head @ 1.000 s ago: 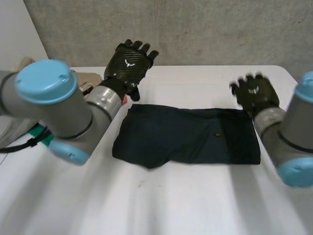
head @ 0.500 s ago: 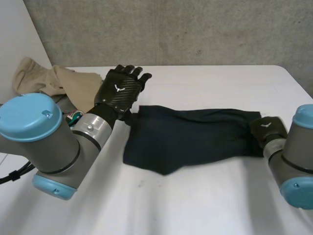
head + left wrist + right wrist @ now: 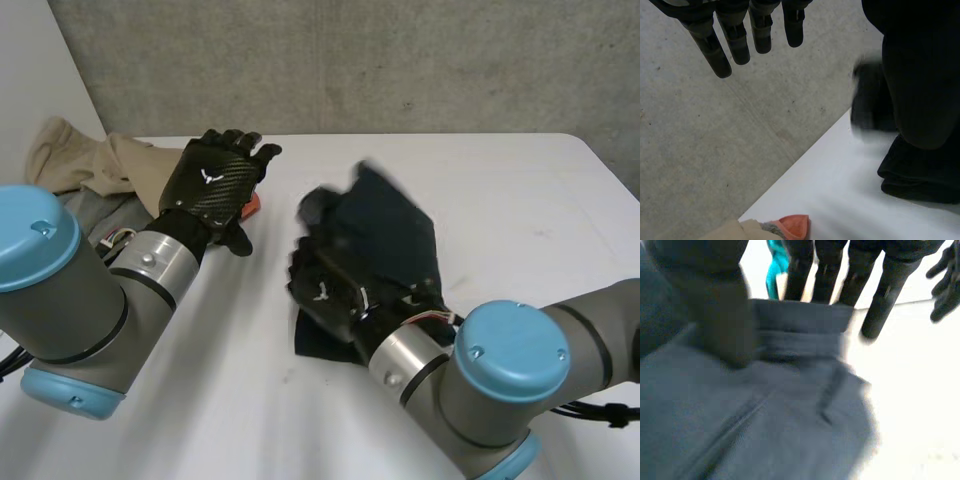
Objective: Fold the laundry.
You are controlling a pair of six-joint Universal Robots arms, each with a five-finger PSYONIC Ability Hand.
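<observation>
Soft, even light falls from overhead on the white table (image 3: 520, 200), which is bright in the head view but carries no hard glare. The dark cloth (image 3: 385, 240) swallows the light, so its folds by the right hand (image 3: 325, 295) barely show. The wall (image 3: 400, 60) is evenly lit and mid-toned.

In the right wrist view the table (image 3: 905, 390) beside the fingertips is washed out almost to pure white. The cloth (image 3: 765, 425) under the palm is lit well enough to show its seams.

In the left wrist view the table (image 3: 840, 180) beyond the left hand (image 3: 737, 45) is bright, with faint soft-edged shade along the near-black cloth (image 3: 920, 100). The wall (image 3: 700, 150) is dimmer.
</observation>
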